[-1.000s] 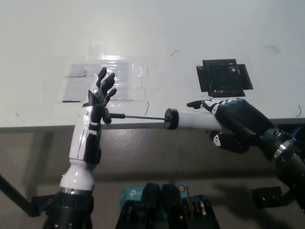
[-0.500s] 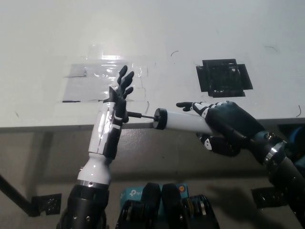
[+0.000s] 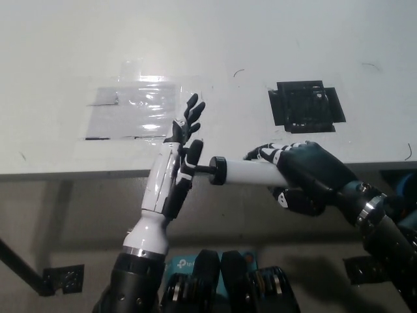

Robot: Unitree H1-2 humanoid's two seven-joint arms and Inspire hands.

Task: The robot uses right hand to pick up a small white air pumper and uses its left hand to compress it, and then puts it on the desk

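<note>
White cylindrical air pumper [image 3: 244, 172], right hand [image 3: 303, 176] gripping, left hand [image 3: 186, 140] seemingly pressing.

**White left arm, black right arm**

The left hand [image 3: 184, 134] has black fingers [image 3: 193, 107] on a dark palm, joined to a glossy white forearm shell with black inset panels along its side. A silver ring closes the shell above a black upper arm. The right hand [image 3: 301, 176] is glossy black, its fingers [image 3: 273, 154] banded with white segments. A silver metal cuff rings its wrist.
</note>
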